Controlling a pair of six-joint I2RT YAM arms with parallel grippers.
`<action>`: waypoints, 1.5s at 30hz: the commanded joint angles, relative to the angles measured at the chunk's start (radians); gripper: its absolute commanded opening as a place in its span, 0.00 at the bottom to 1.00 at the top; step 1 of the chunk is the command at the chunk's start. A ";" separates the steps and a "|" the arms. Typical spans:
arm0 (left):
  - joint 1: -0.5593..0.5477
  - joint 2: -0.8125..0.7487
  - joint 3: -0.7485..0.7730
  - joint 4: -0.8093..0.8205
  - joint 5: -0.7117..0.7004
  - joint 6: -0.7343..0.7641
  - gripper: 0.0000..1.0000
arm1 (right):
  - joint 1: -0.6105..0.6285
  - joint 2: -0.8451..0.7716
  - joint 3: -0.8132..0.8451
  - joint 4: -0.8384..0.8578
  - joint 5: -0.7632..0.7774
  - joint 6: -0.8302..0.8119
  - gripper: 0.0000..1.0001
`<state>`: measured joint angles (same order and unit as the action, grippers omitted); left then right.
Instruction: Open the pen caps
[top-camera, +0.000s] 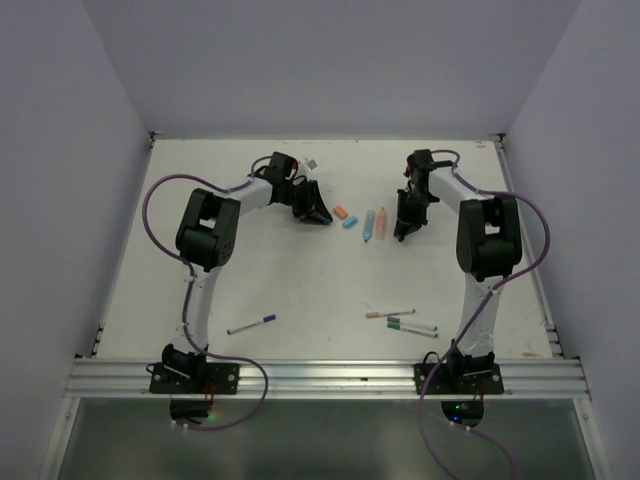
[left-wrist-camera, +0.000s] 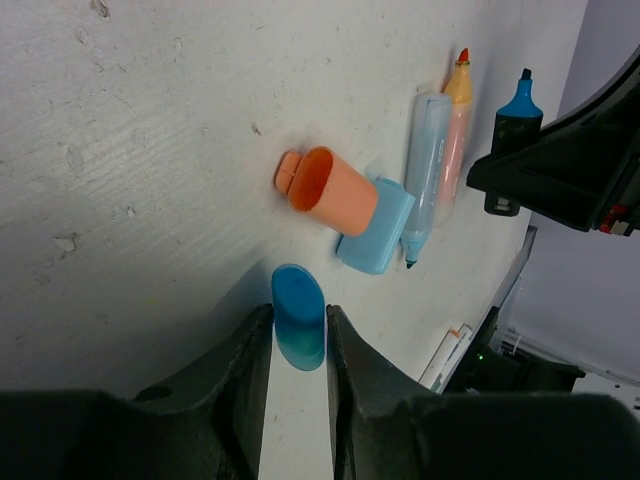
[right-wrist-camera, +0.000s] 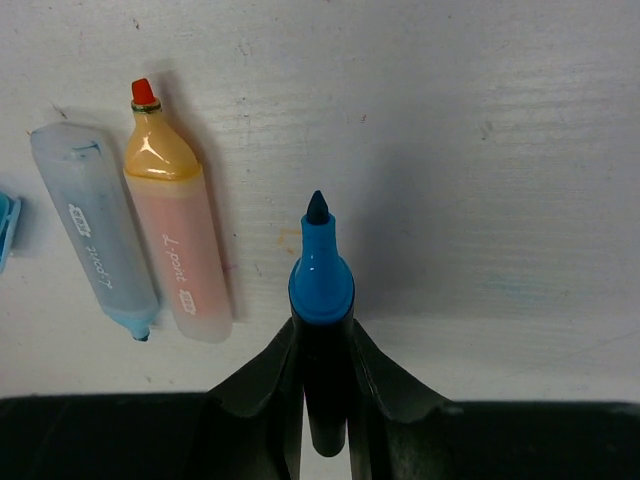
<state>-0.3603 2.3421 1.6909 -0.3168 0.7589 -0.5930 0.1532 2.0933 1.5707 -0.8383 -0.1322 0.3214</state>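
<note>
**A:** From above, why do both arms reach toward the far middle of the worktop (top-camera: 300, 290)?

**B:** Each holds half of one marker. The left tool (top-camera: 317, 213) and right tool (top-camera: 403, 230) face each other, elbows raised and wrists tipped down. Between them lie the orange cap (top-camera: 341, 212), pale blue cap (top-camera: 350, 222), pale blue highlighter (top-camera: 369, 226) and orange highlighter (top-camera: 382, 220). The thin pens (top-camera: 251, 324) lie well behind both tools, near the bases. They look capped, but they are too small to be sure.

**A:** And the left wrist view?

**B:** The left tool (left-wrist-camera: 298, 320) is narrowed onto a dark blue cap (left-wrist-camera: 298, 305), pinched across its sides and poking out past the fingertips. It sits low over the worktop, I'd judge so the cap can go down with the others. The orange cap (left-wrist-camera: 335, 190) and pale blue cap (left-wrist-camera: 378, 228) lie touching just ahead of the tool. The two highlighters lie side by side beyond them.

**A:** The right wrist view?

**B:** The right tool (right-wrist-camera: 322, 340) is clamped on the barrel of a dark blue marker (right-wrist-camera: 322, 285), its bare tip pointing straight ahead. Gripping the barrel leaves the tip end free, which suits pulling a cap off. The two highlighters lie ahead and to its left, tips uncovered.
</note>
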 joint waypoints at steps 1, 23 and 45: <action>0.006 0.000 0.030 0.027 0.025 -0.024 0.31 | 0.003 0.011 0.037 0.021 -0.046 -0.013 0.22; 0.012 -0.084 -0.076 0.131 0.056 -0.051 0.47 | 0.003 -0.032 0.114 -0.014 -0.086 -0.025 0.42; 0.046 -0.553 -0.398 -0.038 -0.237 0.045 0.53 | 0.316 -0.496 -0.233 -0.102 -0.096 -0.032 0.50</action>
<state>-0.3336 1.9358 1.2930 -0.2546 0.6533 -0.6300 0.4488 1.6432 1.3674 -0.9440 -0.1936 0.2592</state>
